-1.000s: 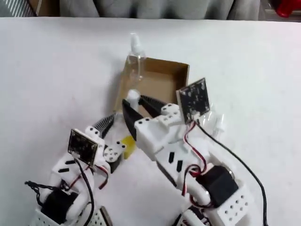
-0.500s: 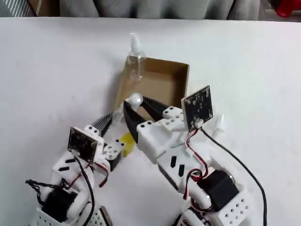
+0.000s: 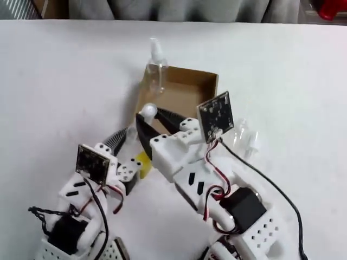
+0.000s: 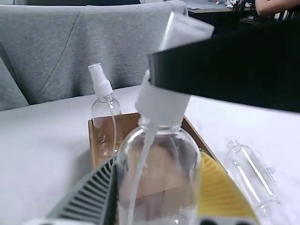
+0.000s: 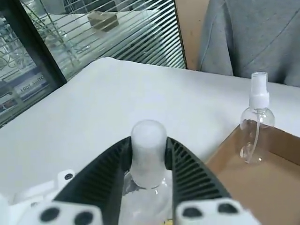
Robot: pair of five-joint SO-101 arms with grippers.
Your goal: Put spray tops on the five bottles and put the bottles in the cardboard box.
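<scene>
Cardboard box (image 3: 184,92): one topped bottle (image 3: 156,73) upright in its far corner. Clear bottle (image 4: 159,154) at the box's near edge: belly clenched by left gripper (image 4: 157,190); likely light, slick, crushable. Spray top (image 5: 148,133) on its neck: pinched by right gripper (image 5: 147,149); probably the stiffer hold.

Base of held bottle (image 4: 157,173) cut off by the frame edge, cardboard box (image 3: 184,91) near side hidden under right arm (image 3: 174,156)

A white table (image 3: 54,81) stands before grey fabric (image 4: 56,47) and slatted window blinds (image 5: 117,33).
</scene>
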